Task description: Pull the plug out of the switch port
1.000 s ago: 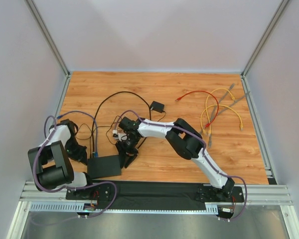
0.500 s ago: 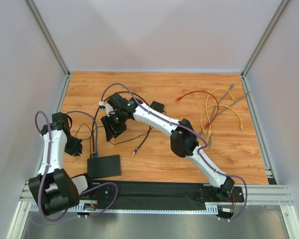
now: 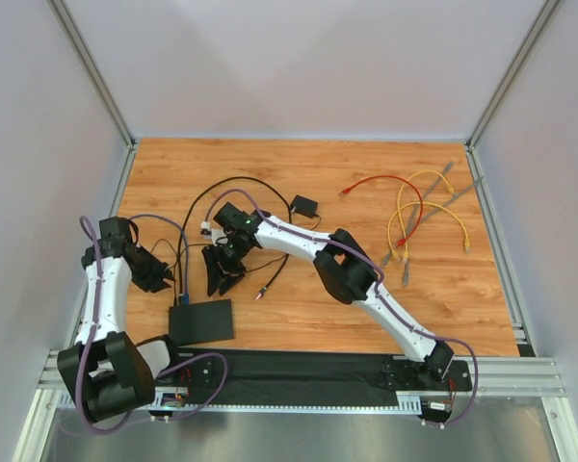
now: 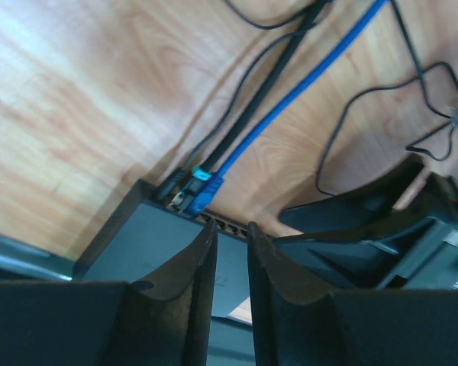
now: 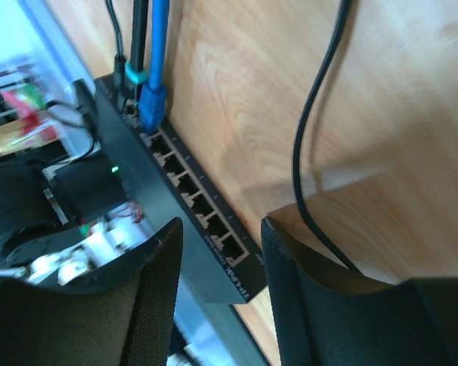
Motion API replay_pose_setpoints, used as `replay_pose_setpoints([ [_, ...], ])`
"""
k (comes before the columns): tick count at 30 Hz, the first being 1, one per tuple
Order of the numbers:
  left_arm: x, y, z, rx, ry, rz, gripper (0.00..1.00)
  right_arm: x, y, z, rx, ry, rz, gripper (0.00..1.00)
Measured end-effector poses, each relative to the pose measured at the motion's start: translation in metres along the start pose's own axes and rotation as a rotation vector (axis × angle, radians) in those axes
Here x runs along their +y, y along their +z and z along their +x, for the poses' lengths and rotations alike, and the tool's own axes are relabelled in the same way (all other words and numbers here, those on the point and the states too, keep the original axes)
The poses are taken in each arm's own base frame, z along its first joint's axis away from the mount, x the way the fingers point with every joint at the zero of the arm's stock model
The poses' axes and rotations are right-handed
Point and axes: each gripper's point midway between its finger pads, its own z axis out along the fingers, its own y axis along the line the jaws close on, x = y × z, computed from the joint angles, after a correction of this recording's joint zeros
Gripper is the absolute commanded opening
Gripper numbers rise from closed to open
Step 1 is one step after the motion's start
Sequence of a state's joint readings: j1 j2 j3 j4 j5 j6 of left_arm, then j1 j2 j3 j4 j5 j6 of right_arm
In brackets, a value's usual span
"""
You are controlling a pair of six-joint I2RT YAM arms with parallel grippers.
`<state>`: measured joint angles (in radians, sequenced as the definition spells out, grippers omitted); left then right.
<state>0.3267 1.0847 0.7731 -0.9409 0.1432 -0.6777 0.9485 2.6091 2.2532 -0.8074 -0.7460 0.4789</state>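
Observation:
The switch port [image 3: 200, 320] is a flat black box near the table's front edge, left of centre. A blue plug [image 3: 184, 296] on a blue cable sits in a socket at the left end of its far edge, next to a black cord. My left gripper [image 3: 166, 276] hovers just behind and left of the box; in the left wrist view its jaws [image 4: 230, 232] stand a narrow gap apart, empty, with the blue plug [image 4: 202, 189] and the box [image 4: 156, 248] beyond. My right gripper [image 3: 222, 281] is open and empty above the socket row [image 5: 187, 185], right of the blue plug [image 5: 151, 103].
A small black adapter block [image 3: 303, 205] with a thin black cord lies further back. A red cable [image 3: 380, 183], yellow cables [image 3: 433, 207] and grey cables [image 3: 459, 183] lie at the back right. A loose black cord [image 5: 305, 152] runs under my right gripper.
My right gripper swung back to the left, then came forward and down toward the box's socket edge. My left gripper rose and moved toward the table's far side.

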Motion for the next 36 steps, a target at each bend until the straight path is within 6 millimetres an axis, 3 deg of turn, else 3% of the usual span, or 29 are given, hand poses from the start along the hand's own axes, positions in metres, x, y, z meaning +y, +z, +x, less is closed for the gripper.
replay_pose_setpoints([
  [7, -0.023, 0.007, -0.005, 0.063, 0.105, 0.103, 0.42, 0.007, 0.007, 0.019, 0.058, 0.05, -0.091, 0.48],
  [13, -0.036, 0.006, -0.019, 0.062, 0.177, 0.139, 0.42, 0.008, 0.006, 0.021, 0.058, 0.036, -0.08, 0.48],
  [20, -0.033, 0.012, -0.019, 0.091, 0.198, 0.12, 0.41, 0.009, 0.007, 0.028, 0.074, 0.06, -0.099, 0.47],
  [27, -0.035, 0.009, -0.02, 0.094, 0.232, 0.171, 0.47, 0.01, 0.005, 0.045, 0.115, 0.089, -0.125, 0.47],
  [32, -0.036, 0.004, -0.03, 0.069, 0.205, 0.231, 0.48, 0.013, 0.0, 0.042, 0.113, 0.084, -0.125, 0.49],
  [36, -0.032, 0.0, -0.028, 0.051, 0.171, 0.22, 0.42, 0.04, -0.013, 0.013, 0.042, 0.013, -0.163, 0.49],
])
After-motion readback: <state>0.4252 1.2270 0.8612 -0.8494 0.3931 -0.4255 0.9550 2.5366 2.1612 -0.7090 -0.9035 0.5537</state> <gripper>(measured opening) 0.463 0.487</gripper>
